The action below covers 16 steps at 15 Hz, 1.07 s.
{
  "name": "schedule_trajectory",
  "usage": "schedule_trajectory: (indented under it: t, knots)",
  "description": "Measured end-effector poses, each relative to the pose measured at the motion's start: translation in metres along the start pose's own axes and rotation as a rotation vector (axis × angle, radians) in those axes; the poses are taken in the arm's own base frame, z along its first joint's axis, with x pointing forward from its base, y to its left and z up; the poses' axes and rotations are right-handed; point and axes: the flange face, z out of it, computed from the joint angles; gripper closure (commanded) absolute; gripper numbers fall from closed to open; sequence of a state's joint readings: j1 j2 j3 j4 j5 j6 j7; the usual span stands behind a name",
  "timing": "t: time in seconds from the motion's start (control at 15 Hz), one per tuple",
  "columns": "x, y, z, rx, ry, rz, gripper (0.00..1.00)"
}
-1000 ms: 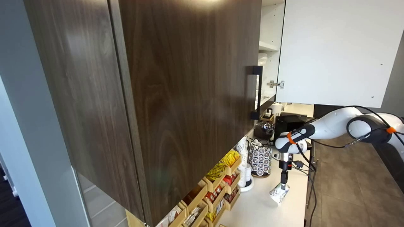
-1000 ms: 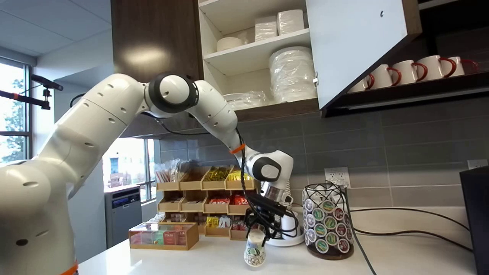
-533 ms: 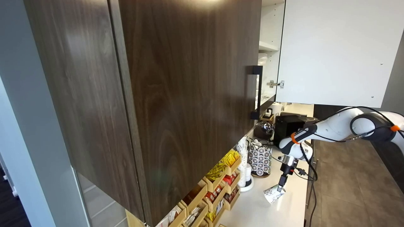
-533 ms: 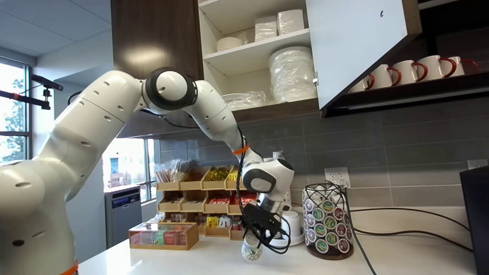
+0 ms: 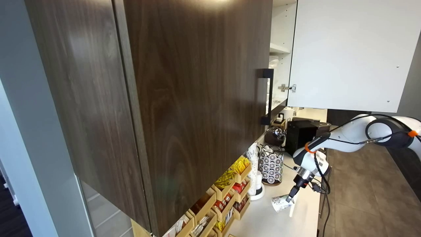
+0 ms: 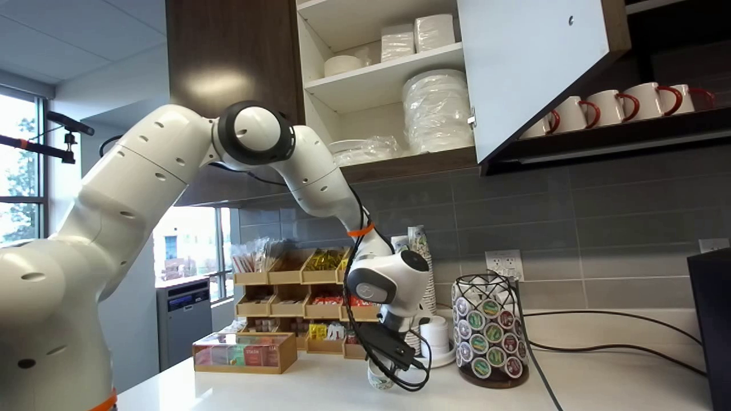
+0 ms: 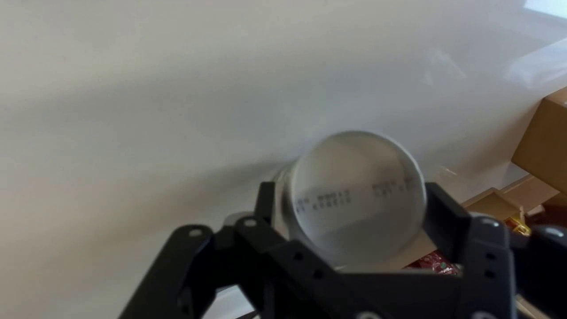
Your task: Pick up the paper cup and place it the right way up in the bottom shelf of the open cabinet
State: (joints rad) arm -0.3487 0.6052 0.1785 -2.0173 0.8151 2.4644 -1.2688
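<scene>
The white paper cup (image 5: 280,203) has a dark printed pattern and is held in my gripper (image 5: 290,198) low over the white counter. It is tipped far over, its wide end down-left in that exterior view. In the wrist view the black fingers (image 7: 265,201) stand on both sides of the cup (image 7: 354,199), whose base with small lettering faces the camera. In an exterior view the cup (image 6: 379,377) is partly hidden by the gripper and cables. The open cabinet (image 6: 371,123) is above; its bottom shelf holds wrapped white plates (image 6: 437,114) and a clear plastic bundle (image 6: 368,151).
A coffee-pod carousel (image 6: 491,334), cup stacks (image 6: 422,257) and a wooden packet rack (image 6: 302,279) stand at the back of the counter. A tea box (image 6: 245,353) is in front. The open door (image 6: 531,63) juts out beside the shelves; mugs (image 6: 605,108) stand beyond.
My wrist has tilted and turned, and the held cup has tipped further onto its side, from steeply slanted to nearly level. It has shifted left in an exterior view.
</scene>
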Motion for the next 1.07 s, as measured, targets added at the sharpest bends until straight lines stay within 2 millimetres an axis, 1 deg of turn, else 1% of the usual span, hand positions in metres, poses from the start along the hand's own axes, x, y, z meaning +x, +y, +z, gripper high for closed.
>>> schedule_trajectory:
  t: [0.2,0.4,0.53,0.67,0.8,0.93,1.07]
  knots:
    - [-0.005,0.001,-0.001,-0.004,0.010,-0.010,0.00]
    - [-0.012,0.002,-0.006,-0.015,0.002,-0.006,0.00]
    - [-0.012,0.003,-0.011,-0.034,0.002,-0.001,0.00]
    - [-0.005,-0.001,-0.017,-0.061,0.006,0.021,0.00]
    - [0.007,-0.010,-0.020,-0.098,0.001,0.054,0.00]
    - [0.021,-0.025,-0.019,-0.155,-0.028,0.092,0.00]
    - [0.032,-0.042,-0.014,-0.212,-0.077,0.135,0.00]
